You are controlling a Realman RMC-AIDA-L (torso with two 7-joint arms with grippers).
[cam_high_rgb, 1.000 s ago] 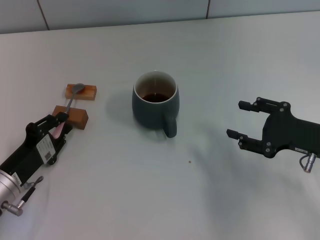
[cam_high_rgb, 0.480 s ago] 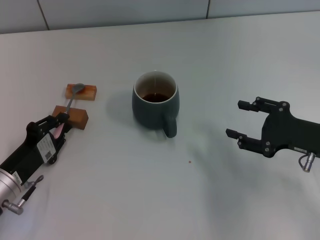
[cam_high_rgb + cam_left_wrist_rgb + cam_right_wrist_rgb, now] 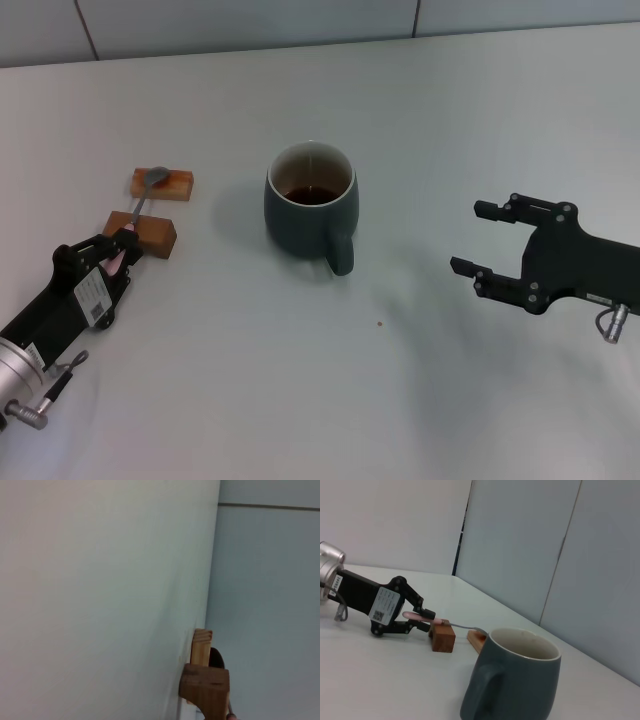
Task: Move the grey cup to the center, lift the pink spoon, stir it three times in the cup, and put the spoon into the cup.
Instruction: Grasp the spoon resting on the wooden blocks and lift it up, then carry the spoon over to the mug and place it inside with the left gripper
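while left hand [image 3: 118, 250] brackets pink spoon [image 3: 143, 197], right hand [image 3: 484, 240] hangs open.

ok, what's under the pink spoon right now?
Two wooden blocks: the pink spoon has its bowl on the far block and its neck across the near block. The left gripper straddles the handle end, hiding what lies beneath it.

The left wrist view's lower edge cuts off the nearer brown wooden block [image 3: 206, 690], which hides most of the farther, paler wooden block [image 3: 201, 647] and all but a dark sliver of the thin pink-handled spoon's metal bowl [image 3: 217, 658]. The right wrist view crops the rounded dark blue-grey ceramic mug's [image 3: 520, 680] base.
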